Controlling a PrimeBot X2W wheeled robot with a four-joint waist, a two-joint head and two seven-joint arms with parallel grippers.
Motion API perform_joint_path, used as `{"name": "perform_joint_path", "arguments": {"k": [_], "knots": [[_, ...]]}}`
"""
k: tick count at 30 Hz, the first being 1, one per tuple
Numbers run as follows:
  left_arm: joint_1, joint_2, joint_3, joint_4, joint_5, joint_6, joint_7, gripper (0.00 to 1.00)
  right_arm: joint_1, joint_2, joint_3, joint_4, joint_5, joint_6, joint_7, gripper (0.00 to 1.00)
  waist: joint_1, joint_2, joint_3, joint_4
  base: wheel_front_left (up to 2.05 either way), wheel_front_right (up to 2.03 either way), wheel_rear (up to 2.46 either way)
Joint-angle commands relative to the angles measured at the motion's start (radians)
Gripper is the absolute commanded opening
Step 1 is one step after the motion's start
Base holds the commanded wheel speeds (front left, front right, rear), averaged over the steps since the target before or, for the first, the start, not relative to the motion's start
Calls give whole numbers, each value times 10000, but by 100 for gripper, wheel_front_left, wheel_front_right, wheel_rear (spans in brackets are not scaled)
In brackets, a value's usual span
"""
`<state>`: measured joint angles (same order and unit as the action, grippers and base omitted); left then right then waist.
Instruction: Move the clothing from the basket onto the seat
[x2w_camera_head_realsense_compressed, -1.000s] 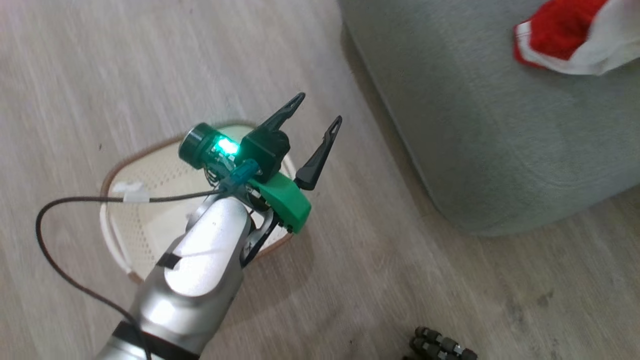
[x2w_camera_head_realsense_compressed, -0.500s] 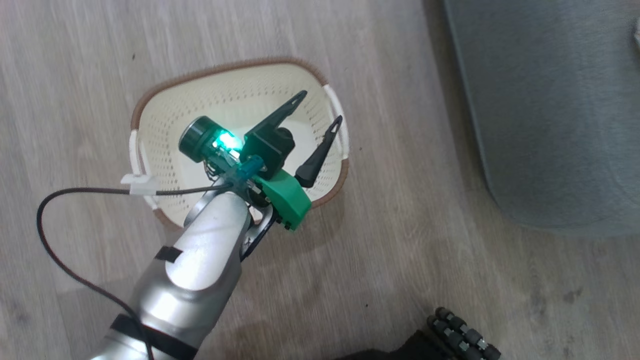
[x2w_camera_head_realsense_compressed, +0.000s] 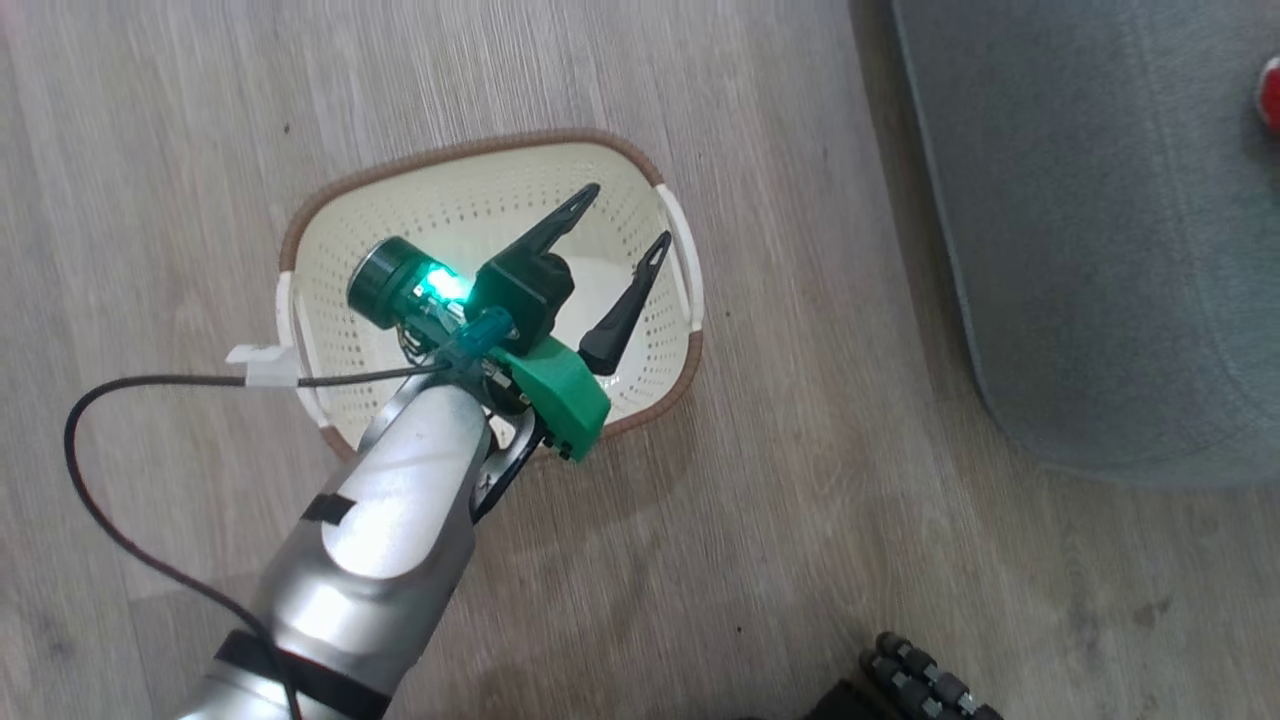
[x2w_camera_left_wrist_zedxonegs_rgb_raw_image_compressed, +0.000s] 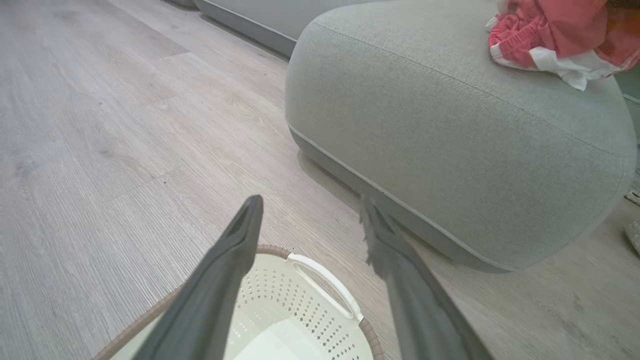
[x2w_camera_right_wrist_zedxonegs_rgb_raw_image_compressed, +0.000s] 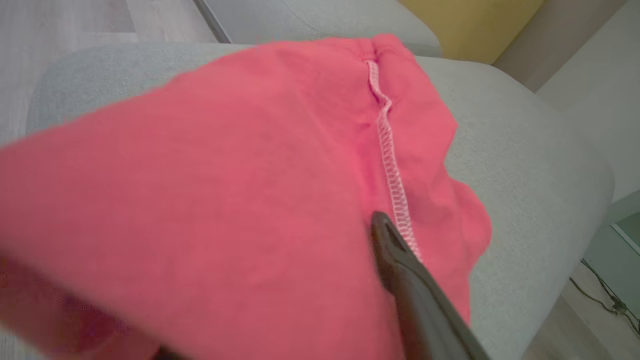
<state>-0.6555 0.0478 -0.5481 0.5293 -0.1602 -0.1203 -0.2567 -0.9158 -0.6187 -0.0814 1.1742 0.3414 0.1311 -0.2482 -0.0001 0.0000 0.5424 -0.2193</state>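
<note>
The cream perforated basket (x2w_camera_head_realsense_compressed: 470, 165) stands on the wood floor, and its visible inside is bare. My left gripper (x2w_camera_head_realsense_compressed: 625, 215) hovers open just above it, fingers pointing toward the basket's right handle (x2w_camera_left_wrist_zedxonegs_rgb_raw_image_compressed: 320, 270). In the left wrist view the left gripper (x2w_camera_left_wrist_zedxonegs_rgb_raw_image_compressed: 309, 210) has nothing between its fingers. The grey-green seat (x2w_camera_head_realsense_compressed: 1100, 250) stands to the right. Red clothing (x2w_camera_left_wrist_zedxonegs_rgb_raw_image_compressed: 550, 35) with white trim lies on the seat (x2w_camera_left_wrist_zedxonegs_rgb_raw_image_compressed: 425, 125). More red clothing (x2w_camera_right_wrist_zedxonegs_rgb_raw_image_compressed: 225, 200) lies close before the right wrist camera, over the seat (x2w_camera_right_wrist_zedxonegs_rgb_raw_image_compressed: 525, 150). One dark right finger (x2w_camera_right_wrist_zedxonegs_rgb_raw_image_compressed: 400, 270) stands well off-centre; the cloth hides the other finger.
Pale wood floor (x2w_camera_head_realsense_compressed: 800, 550) lies between basket and seat. A dark ribbed part (x2w_camera_head_realsense_compressed: 925, 680) shows at the head view's bottom edge. A yellow cushion (x2w_camera_right_wrist_zedxonegs_rgb_raw_image_compressed: 475, 20) and another grey seat sit behind. Cables (x2w_camera_right_wrist_zedxonegs_rgb_raw_image_compressed: 600, 295) lie on the floor beside the seat.
The head camera has swung from the seat toward the basket, which is now left of centre and partly hidden by my left arm. My left gripper has stayed open over the basket.
</note>
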Motion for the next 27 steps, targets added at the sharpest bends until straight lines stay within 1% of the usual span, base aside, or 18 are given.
{"name": "perform_joint_path", "arguments": {"k": [1,8,9,10,13,17,22,25,27], "knots": [[24,43,246,-286,-90,-30,-51,100,588,-501,297,-450,154,-4,-119,100,1,0,-285,-20,0,0,0],[518,29,510,-291,-393,10,-51,100,2373,-944,800,-2445,915,-4,-132,100,1,0,-1281,173,0,0,0],[729,27,630,-328,-503,63,-51,100,2940,-970,870,-3117,1022,-4,-133,100,1,0,-1628,276,0,0,0],[729,27,630,-328,-503,63,-51,100,2940,-970,870,-3117,1022,-4,-133,100,1,0,-1628,276,0,0,0],[1090,26,859,-384,-668,174,-51,100,3721,-833,849,-4179,1126,-4,-134,100,1,0,-2167,483,0,0,0],[1602,26,1273,-434,-750,344,-51,100,4587,-330,622,-5619,940,-4,-134,100,1,0,-2862,857,0,0,0],[2168,25,1947,-485,-644,613,-51,100,5522,711,305,-7209,541,-4,-134,100,1,0,-3524,1417,0,0,0],[2485,25,2399,-531,-490,768,-51,100,5991,1337,241,-7904,339,-4,-135,100,1,0,-3858,1745,0,0,0],[2700,26,2725,-567,-390,884,-51,100,6217,1692,273,-8145,268,-4,-135,100,1,0,-4070,1931,0,0,0]]}}
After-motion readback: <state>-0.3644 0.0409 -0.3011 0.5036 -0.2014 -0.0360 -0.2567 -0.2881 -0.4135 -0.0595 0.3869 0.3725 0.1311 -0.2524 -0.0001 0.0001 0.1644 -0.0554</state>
